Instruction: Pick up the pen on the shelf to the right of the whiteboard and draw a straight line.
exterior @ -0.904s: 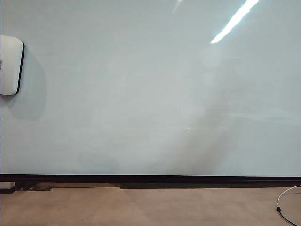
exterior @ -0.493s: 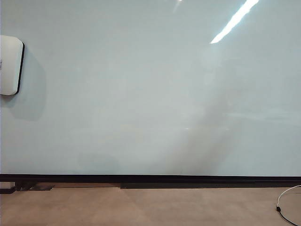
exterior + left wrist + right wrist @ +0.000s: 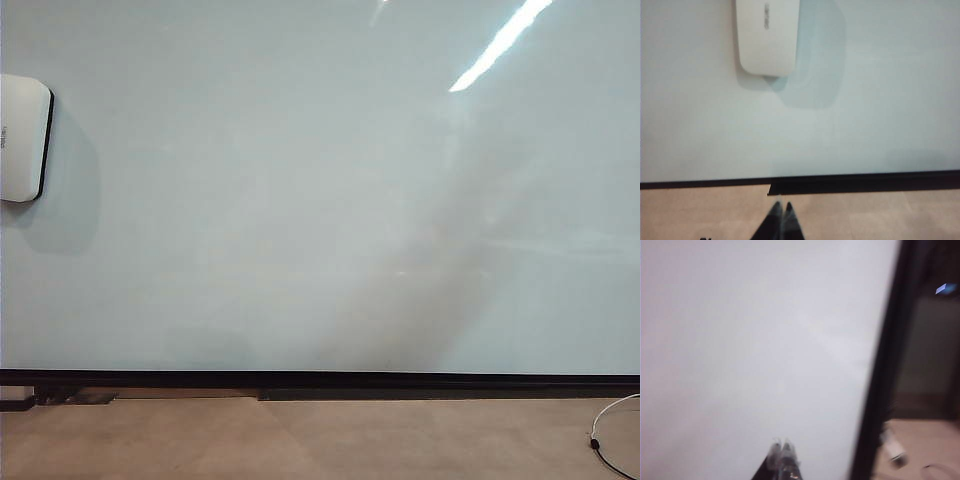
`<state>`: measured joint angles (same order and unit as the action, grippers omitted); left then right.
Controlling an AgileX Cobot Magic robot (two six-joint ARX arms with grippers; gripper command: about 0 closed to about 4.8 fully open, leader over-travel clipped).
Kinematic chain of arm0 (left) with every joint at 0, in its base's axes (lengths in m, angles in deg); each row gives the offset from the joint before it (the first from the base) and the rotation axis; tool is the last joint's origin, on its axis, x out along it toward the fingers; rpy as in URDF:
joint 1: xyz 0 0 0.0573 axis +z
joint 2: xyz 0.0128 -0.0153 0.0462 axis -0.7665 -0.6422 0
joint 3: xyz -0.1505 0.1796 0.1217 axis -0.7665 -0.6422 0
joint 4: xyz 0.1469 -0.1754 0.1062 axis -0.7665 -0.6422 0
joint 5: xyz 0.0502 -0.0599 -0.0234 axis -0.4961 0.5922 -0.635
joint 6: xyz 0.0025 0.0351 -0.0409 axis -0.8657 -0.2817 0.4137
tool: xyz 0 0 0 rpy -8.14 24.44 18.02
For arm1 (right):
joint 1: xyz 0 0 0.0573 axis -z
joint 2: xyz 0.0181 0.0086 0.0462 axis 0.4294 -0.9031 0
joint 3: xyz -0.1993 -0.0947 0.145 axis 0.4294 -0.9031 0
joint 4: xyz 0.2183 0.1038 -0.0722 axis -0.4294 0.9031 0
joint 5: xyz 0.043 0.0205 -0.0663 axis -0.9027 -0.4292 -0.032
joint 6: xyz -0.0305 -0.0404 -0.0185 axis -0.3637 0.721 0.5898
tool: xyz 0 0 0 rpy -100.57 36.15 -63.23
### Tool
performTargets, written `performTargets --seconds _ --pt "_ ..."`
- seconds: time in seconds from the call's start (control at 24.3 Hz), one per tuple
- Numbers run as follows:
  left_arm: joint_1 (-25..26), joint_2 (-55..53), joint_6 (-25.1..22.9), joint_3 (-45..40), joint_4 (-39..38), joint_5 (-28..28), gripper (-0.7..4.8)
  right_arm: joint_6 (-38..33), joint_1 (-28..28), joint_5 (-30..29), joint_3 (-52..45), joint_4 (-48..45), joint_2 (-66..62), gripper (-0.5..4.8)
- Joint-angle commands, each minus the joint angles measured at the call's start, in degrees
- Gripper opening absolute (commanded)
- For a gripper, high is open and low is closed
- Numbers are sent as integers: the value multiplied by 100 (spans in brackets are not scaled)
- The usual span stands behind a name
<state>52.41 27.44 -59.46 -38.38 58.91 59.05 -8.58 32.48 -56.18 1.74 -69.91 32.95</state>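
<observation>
In the left wrist view the left gripper (image 3: 781, 209) shows only as two dark fingertips pressed together with nothing between them, hanging over the tan floor (image 3: 700, 210) just short of the black strip (image 3: 865, 182) that runs along the lower edge of the whiteboard (image 3: 880, 100). Beyond that strip, up toward 12 o'clock from the tips, a small white rounded pad (image 3: 767, 35) sits flat on the glossy board and throws a soft shadow to its 4 o'clock side. In the right wrist view the right gripper (image 3: 781, 447) likewise has its two pale-tipped fingers closed on each other and empty, set in front of the bare board face. At about 3 o'clock from those tips, past the board's black edge, a blurred slim whitish object, likely the pen (image 3: 892, 445), lies near a thin cable on the floor; the blur leaves its markings unreadable. The exterior view shows neither gripper. There the pad clings at 9 o'clock, a ceiling light (image 3: 500, 42) reflects at 1 o'clock, and a white cable (image 3: 610, 425) curls at 4 o'clock.
</observation>
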Motion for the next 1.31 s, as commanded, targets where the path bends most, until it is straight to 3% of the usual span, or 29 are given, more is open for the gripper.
performTargets --seconds 0.04,0.08,0.21,0.29,0.41,0.49,0.53,0.58,0.62,0.78,0.9,1.07,1.31 --pt "-2 0 2 20 -221 9 -5 74 870 -595 518 -151 -507 -1" --pt "-2 0 2 20 -280 9 -5 66 1399 -1314 713 -186 -918 -1" --pt "-2 0 9 20 -330 31 -5 -439 2542 -2280 992 -708 -2041 -1" --pt "-2 0 46 20 -330 37 -5 -590 2907 -2114 1038 -1340 -2664 -1" --pt "0 0 149 20 -321 275 -5 -164 2920 -2490 1139 -1641 -3604 -1" --pt "-7 0 151 20 -323 284 -5 -164 2920 -2809 1185 -2579 -4590 0" --pt "-4 0 155 20 -334 378 -5 -166 2959 -3080 1316 -3023 -5222 28" --pt "-4 0 157 20 -398 643 -5 -168 3049 -3344 1482 -3434 -5831 101" --pt "-7 0 157 20 -450 787 -5 -199 3080 -3460 1569 -3703 -6177 123" --pt "-9 0 151 20 -579 940 -5 -424 3217 -3866 1895 -4485 -7259 132" --pt "-4 0 107 20 -573 938 -5 -376 3346 -4035 1998 -4959 -7971 236" --pt "-2 0 37 20 -592 938 -5 -367 3464 -4610 2264 -5525 -8872 249" --pt "-7 0 -57 20 -651 1189 -5 -334 3464 -4787 2938 -6264 -10341 266"
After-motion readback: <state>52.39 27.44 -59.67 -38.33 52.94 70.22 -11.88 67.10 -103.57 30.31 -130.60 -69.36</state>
